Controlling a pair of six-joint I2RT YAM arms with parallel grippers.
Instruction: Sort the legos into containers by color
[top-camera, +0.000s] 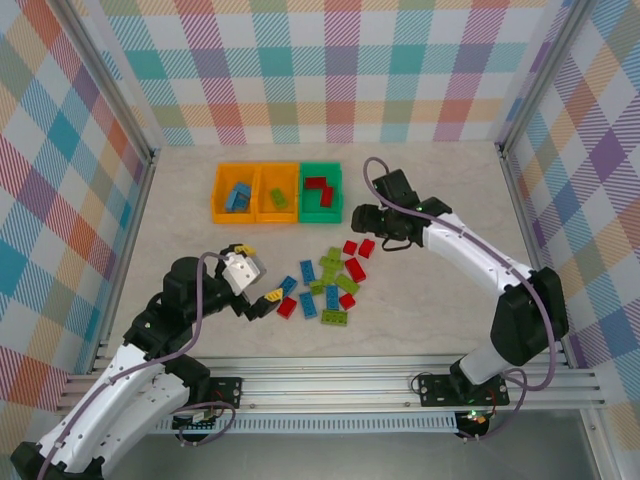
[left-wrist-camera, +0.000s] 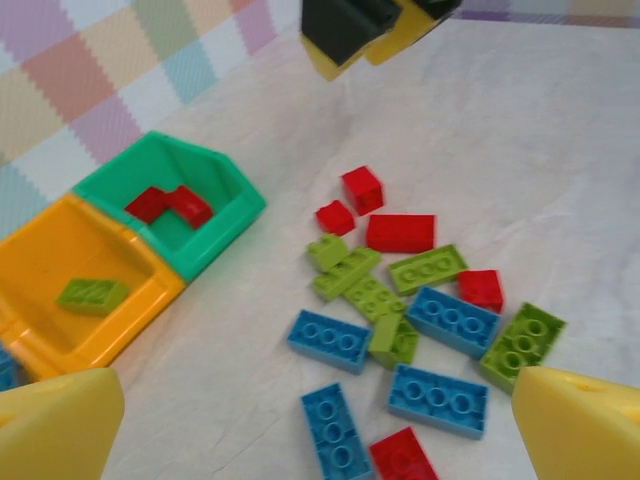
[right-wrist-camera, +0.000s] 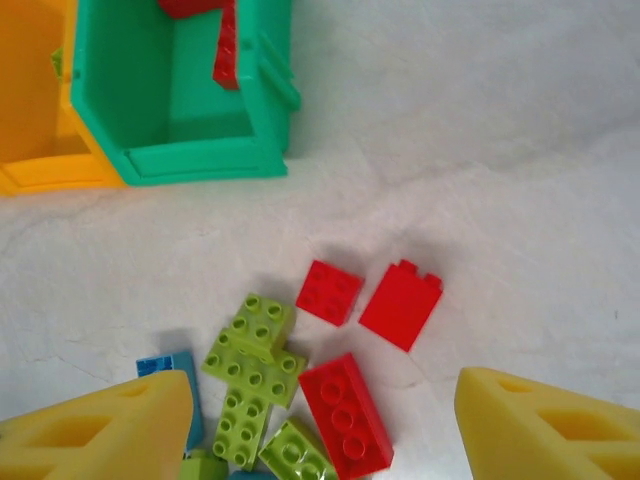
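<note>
- Now the right gripper (right-wrist-camera: 322, 388) hovers beside the green bin (right-wrist-camera: 200, 160), fingers wide, empty.
- The left gripper (left-wrist-camera: 315, 388), farther from that bin, is likewise wide and empty.
- Loose legos (top-camera: 330, 268) lie near the bin.

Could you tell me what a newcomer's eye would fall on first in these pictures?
The scatter of red, blue and lime green legos at mid-table strikes first, with the open left hand beside it and the open right hand above its far end. Behind stand the joined containers, two orange and one green, the green bin holding red bricks.
</note>
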